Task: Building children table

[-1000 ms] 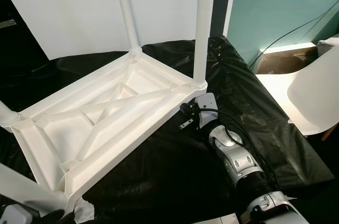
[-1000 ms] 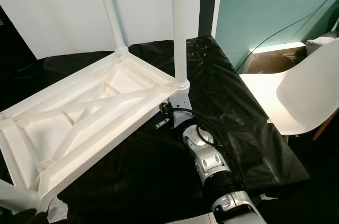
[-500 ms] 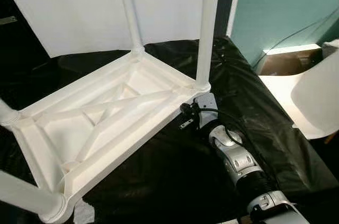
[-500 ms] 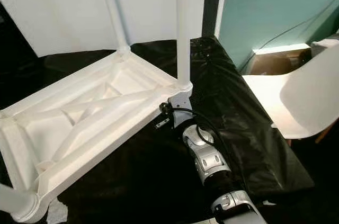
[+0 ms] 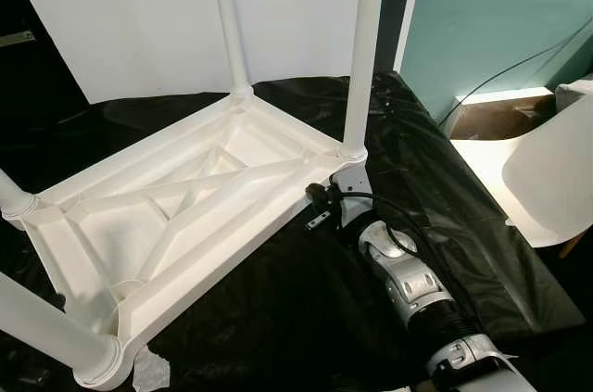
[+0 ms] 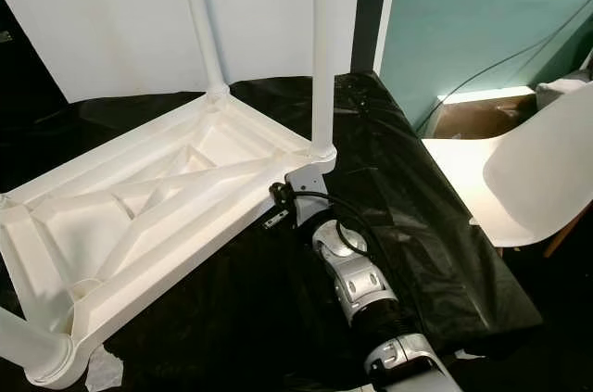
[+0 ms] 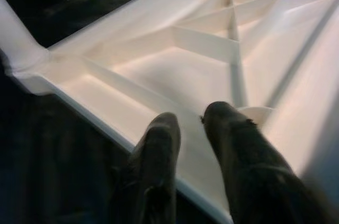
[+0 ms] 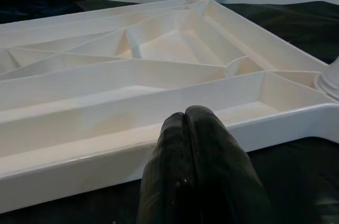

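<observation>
The white plastic children's table (image 5: pixel 185 216) lies upside down on a black sheet (image 5: pixel 278 318). Its ribbed underside faces up, and legs stand at the far corner (image 5: pixel 232 21), the right corner (image 5: pixel 363 49) and the near-left corner (image 5: pixel 46 336). My right arm (image 5: pixel 408 281) reaches to the table's right corner beside that leg. In the right wrist view my right gripper (image 8: pixel 184 115) is shut and holds nothing, just short of the table's rim (image 8: pixel 159 144). My left gripper (image 7: pixel 190 118) hovers open over the underside near a corner, with a small gap between its fingers.
A white chair (image 5: pixel 556 170) stands off the sheet to the right. A white board (image 5: pixel 139 21) leans against the back wall. By the teal wall sit a brown box (image 5: pixel 491 109) and a cable. A scrap of white tape (image 5: pixel 153 372) lies near the front-left leg.
The head view has shifted a little. The right arm has edged slightly closer to the table's right corner. The table itself lies as before.
</observation>
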Robot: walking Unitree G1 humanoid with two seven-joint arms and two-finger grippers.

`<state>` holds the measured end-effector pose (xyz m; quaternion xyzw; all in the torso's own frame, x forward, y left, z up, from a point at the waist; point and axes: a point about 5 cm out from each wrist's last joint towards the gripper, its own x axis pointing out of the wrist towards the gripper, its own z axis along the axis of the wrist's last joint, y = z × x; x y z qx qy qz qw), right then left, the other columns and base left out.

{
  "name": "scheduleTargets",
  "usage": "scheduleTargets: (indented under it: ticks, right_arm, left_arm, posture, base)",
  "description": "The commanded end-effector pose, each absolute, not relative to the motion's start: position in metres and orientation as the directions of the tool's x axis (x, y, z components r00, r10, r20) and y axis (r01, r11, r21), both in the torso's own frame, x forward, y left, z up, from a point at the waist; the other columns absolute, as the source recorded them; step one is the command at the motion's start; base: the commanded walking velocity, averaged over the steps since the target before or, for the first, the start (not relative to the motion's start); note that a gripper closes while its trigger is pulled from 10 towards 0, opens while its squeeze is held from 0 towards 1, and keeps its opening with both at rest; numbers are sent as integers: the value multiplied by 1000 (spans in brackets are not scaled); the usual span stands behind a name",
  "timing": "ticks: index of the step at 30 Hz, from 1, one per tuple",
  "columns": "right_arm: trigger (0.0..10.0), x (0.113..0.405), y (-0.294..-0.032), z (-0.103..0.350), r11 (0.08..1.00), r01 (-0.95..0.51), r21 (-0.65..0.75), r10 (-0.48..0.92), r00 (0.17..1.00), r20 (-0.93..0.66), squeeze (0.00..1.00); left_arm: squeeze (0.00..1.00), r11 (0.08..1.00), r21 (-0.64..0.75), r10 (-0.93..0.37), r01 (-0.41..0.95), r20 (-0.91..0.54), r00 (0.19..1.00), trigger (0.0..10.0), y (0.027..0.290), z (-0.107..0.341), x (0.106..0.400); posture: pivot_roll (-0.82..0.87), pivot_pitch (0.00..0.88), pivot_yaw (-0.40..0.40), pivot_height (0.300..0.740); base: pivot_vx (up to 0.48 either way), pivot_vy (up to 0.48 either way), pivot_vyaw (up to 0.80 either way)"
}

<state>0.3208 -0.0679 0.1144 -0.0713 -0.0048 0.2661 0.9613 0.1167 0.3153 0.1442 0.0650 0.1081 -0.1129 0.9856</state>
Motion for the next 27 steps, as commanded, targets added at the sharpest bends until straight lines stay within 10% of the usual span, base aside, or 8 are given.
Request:
scheduleTargets:
  ticks: [1,21,27]
  right_arm:
    - [10000,322,-66,116,845,-515,-146,517,855,-24,0]
    - [10000,322,-69,110,843,-509,-174,504,861,-76,0]
    - [10000,322,-77,106,866,-456,-206,445,890,-101,0]
  left_arm:
    - [0,925,16,-367,381,-228,902,10000,297,145,117]
    - [0,559,-282,-822,780,-65,566,10000,200,162,130]
    - [0,719,-191,-690,668,-81,720,10000,208,140,158]
  posture:
    - [66,0,63,740]
    - [37,0,76,740]
    - [20,0,85,740]
  base:
    - [0,0,0]
    - [0,0,0]
    - [0,0,0]
